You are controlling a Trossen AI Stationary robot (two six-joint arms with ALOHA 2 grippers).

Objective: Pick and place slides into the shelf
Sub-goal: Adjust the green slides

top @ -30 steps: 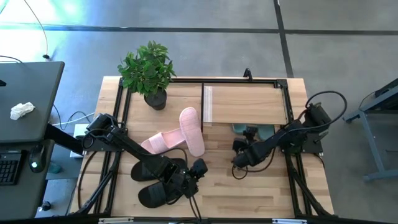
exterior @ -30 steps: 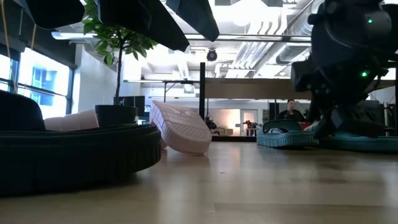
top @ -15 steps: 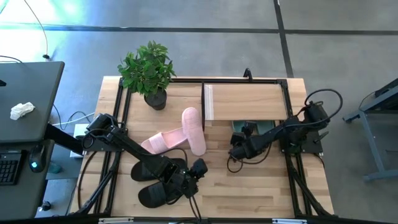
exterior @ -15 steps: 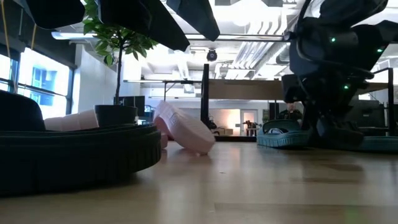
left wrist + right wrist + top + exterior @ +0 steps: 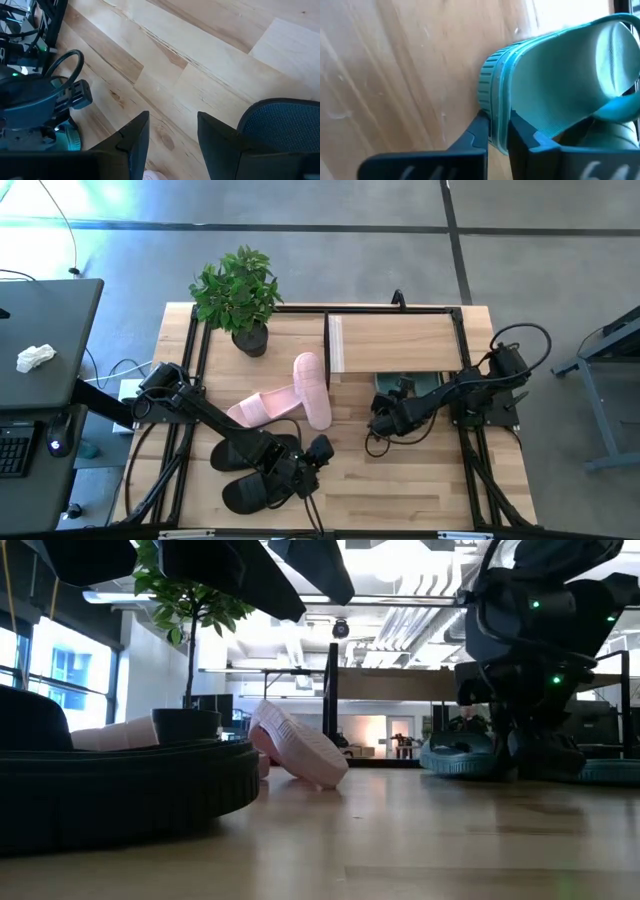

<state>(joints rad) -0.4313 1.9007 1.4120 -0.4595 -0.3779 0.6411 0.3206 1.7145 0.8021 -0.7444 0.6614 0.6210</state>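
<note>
A dark green slide (image 5: 560,75) lies at the front of the shelf (image 5: 395,345), partly under its plank top, and my right gripper (image 5: 497,137) is shut on it. A pink slide (image 5: 311,390) leans with one end over the other pink slide (image 5: 260,408) in the table's middle. Two black slides (image 5: 250,470) lie near the front left. My left gripper (image 5: 172,145) hovers open beside one black slide (image 5: 285,125), with nothing between its fingers. My right gripper pinches the green slide's ridged sole rim (image 5: 494,107) at one end between its two fingers. The fingers come slanting down from the table's right side. The slide's other end reaches under the shelf; whether the held end is off the table I cannot tell.
A potted plant (image 5: 240,295) stands at the far left of the table. Black frame rails (image 5: 190,380) run along the table's sides. Bare wood shows along the near edge between the two arms (image 5: 420,490).
My right gripper has come down a little and closed on the green slide at the shelf's front. The leaning pink slide has tipped somewhat lower.
</note>
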